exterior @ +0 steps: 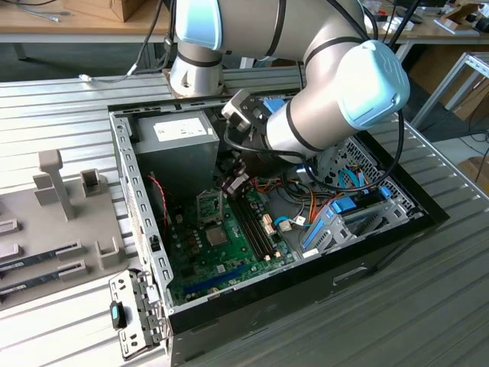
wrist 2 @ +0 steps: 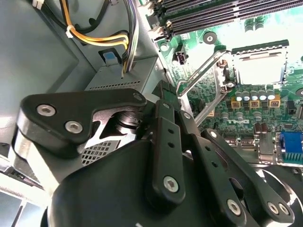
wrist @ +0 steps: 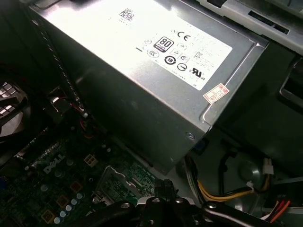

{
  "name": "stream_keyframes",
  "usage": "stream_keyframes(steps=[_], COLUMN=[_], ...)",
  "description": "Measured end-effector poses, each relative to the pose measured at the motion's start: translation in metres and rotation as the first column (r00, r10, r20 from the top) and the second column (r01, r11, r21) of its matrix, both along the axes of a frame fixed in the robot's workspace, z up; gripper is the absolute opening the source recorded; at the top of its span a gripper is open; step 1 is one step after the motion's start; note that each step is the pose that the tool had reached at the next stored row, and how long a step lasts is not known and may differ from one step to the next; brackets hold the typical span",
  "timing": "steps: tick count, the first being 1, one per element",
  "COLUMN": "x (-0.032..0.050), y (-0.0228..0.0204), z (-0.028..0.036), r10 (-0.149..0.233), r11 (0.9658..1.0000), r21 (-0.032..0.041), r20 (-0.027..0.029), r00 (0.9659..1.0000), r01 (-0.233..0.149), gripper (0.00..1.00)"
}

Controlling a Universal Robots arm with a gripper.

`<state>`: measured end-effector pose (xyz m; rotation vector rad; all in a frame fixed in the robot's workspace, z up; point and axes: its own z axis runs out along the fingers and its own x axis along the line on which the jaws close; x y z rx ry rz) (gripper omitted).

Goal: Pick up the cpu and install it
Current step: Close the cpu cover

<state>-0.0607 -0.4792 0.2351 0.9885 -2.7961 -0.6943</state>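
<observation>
Hand (exterior: pixel 231 182) low inside PC case (exterior: pixel 367 260), beside open CPU socket (wrist 2: pixel 258 64) and power supply (wrist: pixel 142 61); gripper shut, whether it holds anything unclear.

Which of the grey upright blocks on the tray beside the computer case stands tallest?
The post furthest toward the exterior view's left, away from the case; it rises well above the squat blocks nearer the case.

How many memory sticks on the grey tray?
2, side by side on the grey tray at the exterior view's left: far stick, near stick. More may be hidden beyond the edge.
</observation>
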Motion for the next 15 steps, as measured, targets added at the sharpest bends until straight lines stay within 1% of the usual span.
stream_keyframes(steps=[3, 5, 7, 11, 15], x=[0.0000, 0.0000, -0.0001, 0.0000, 0.0000], y=[-0.0021, -0.0044, -0.0055, -0.0060, -0.0071], z=[0.0000, 0.0000, 0.0001, 0.0021, 0.0024], r10=[0.000, 0.000, 0.000, 0.000, 0.000], r11=[1.0000, 0.9999, 0.9999, 0.9998, 0.9996], r21=[0.0064, 0.0117, 0.0145, 0.0188, 0.0269], r20=[0.0000, 0.0000, 0.0001, 0.0000, 0.0000], r00=[1.0000, 1.0000, 1.0000, 1.0000, 1.0000], r01=[0.000, 0.000, 0.000, 0.000, 0.000], gripper=[0.11, 0.11, 0.11, 0.11, 0.11])
